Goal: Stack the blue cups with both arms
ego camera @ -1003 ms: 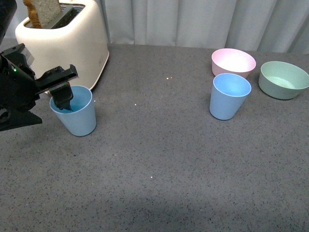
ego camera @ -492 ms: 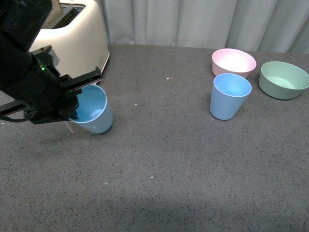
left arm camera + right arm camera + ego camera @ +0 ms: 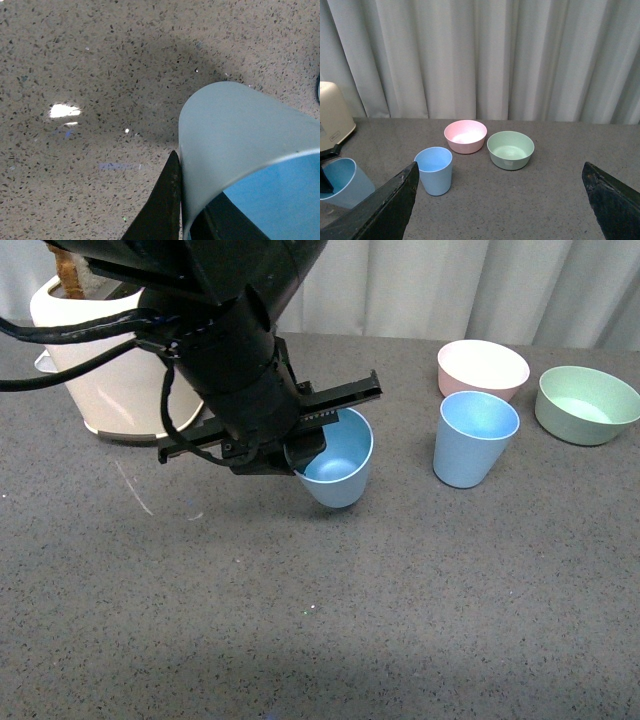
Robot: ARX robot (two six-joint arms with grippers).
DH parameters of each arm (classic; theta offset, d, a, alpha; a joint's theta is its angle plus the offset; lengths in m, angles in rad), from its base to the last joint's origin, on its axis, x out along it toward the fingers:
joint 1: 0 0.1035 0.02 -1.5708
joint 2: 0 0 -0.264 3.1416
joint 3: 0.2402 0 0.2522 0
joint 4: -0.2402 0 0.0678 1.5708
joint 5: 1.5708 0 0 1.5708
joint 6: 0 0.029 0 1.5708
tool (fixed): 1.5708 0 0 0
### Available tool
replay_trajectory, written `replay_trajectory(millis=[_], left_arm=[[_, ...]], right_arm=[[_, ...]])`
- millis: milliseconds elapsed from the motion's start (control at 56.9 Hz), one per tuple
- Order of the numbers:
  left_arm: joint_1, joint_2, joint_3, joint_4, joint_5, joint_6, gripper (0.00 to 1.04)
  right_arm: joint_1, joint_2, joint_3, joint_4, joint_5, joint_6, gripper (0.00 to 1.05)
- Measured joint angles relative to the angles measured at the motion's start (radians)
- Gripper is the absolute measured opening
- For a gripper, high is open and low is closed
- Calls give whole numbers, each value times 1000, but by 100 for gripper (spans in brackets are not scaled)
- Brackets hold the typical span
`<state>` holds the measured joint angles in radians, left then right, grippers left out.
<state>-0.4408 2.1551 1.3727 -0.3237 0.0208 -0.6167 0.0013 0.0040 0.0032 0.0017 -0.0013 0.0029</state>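
Note:
My left gripper [image 3: 312, 440] is shut on the rim of one blue cup [image 3: 338, 460] and holds it tilted above the table's middle, one finger inside and one outside. In the left wrist view the cup [image 3: 235, 145] fills the lower right, its wall pinched between the black fingers [image 3: 167, 200]. The second blue cup [image 3: 474, 438] stands upright to the right, in front of the pink bowl; it also shows in the right wrist view [image 3: 435, 170]. My right gripper [image 3: 500, 200] is open and empty, high and far back from the cups. The held cup shows there too [image 3: 342, 182].
A cream toaster [image 3: 110, 360] with bread stands at the back left. A pink bowl [image 3: 483, 366] and a green bowl [image 3: 586, 404] sit at the back right. A grey curtain [image 3: 485, 55] hangs behind the speckled table [image 3: 400, 620].
My left arm has lifted the blue cup from beside the toaster and carried it right, toward the table's middle and the second cup. The cup is now tilted.

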Motion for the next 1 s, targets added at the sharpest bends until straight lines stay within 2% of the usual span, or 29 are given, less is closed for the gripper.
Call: replay_trajectory(millis=[334, 369, 545, 668, 774, 791, 827, 879, 915, 967, 1003], left_arm=[[-21, 48, 62, -62, -30, 17, 4], [-22, 48, 63, -63, -27, 16, 6], [-27, 34, 58, -54, 2, -1, 42], [-26, -65, 2, 25, 0, -27, 71], [-26, -113, -13, 45, -11, -36, 87], [-27, -114, -21, 69, -31, -21, 87], [-31, -128, -83, 219, -131, 33, 83], [-27, -153, -219, 496, -306, 180, 74], [-20, -171, -316, 656, -368, 264, 68], [-2, -196, -443, 864, -399, 364, 61], [23, -229, -555, 1067, -400, 443, 54]], right_arm=[[0, 0, 0, 0, 0, 0, 95], [0, 0, 0, 0, 0, 0, 95], [0, 0, 0, 0, 0, 0, 95], [0, 0, 0, 0, 0, 0, 95], [0, 0, 0, 0, 0, 0, 95], [0, 0, 0, 0, 0, 0, 95], [0, 0, 0, 0, 0, 0, 95], [0, 0, 0, 0, -1, 0, 95], [0, 0, 0, 0, -1, 0, 95], [0, 0, 0, 0, 0, 0, 95], [0, 0, 0, 0, 1, 0, 95]])
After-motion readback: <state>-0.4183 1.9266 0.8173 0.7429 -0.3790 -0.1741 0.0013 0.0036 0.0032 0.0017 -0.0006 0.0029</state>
